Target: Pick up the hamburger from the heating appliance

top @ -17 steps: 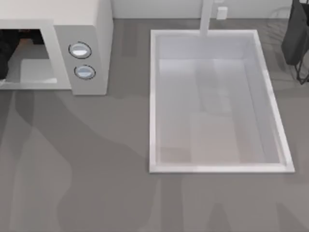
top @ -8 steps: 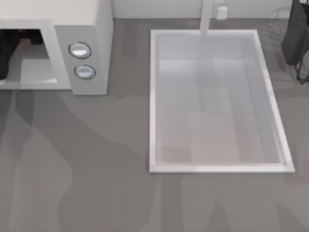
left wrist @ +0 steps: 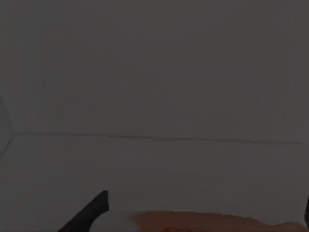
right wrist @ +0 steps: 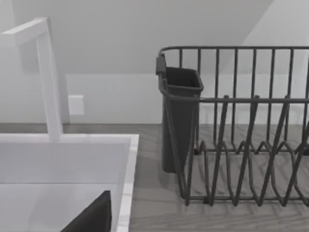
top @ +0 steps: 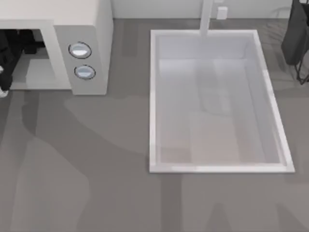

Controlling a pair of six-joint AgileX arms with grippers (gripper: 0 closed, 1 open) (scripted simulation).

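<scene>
You are looking down on a grey table with the white microwave (top: 91, 29) at its far left and a white sink basin (top: 154, 106) right of centre, a thin white faucet (top: 206, 17) rising at the basin's far edge. Two round silver-blue knobs (top: 80, 50) are sitting one above the other on the microwave's side panel, beside the open cavity.

Your left arm is reaching into that cavity from the table's left edge; the left gripper (top: 24, 41) is showing as a dark shape deep inside. From its wrist camera, the picture is dim: a black fingertip (left wrist: 94, 210) is poking up at the lower edge, and just beside it an orange-tan strip of the hamburger (left wrist: 203, 221) is showing between the fingers. You cannot tell whether the fingers are spread or closed on it.

Your right arm is out of sight in the view from above. Its wrist camera is looking at a dark wire dish rack (right wrist: 251, 140) with a dark cutlery cup (right wrist: 179, 116) hanging at its end, beside the basin's rim.
</scene>
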